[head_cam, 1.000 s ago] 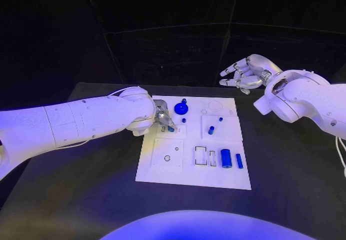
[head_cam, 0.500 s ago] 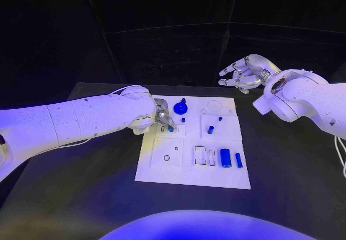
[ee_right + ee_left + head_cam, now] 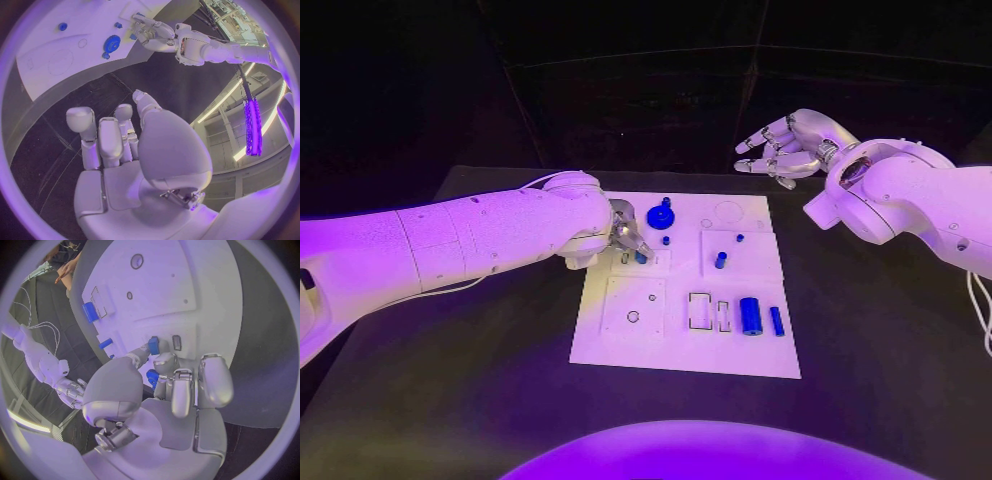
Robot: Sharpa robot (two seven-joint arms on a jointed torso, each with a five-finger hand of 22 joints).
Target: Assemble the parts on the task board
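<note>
Left hand (image 3: pixel 178 382) is down at the task board (image 3: pixel 678 345), fingertips pinching what looks like a small blue peg (image 3: pixel 153 345) by its sides at a slot near the board's left edge (light, rigid, smooth, likely slippery). Right hand (image 3: pixel 783 145) hovers off the worktop, fingers loosely apart, holding nothing.

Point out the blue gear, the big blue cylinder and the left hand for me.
blue gear (image 3: pixel 661 215): head view, its round face.
big blue cylinder (image 3: pixel 751 316): head view, mid-body.
left hand (image 3: pixel 626 236): head view, fingers over the board.
</note>
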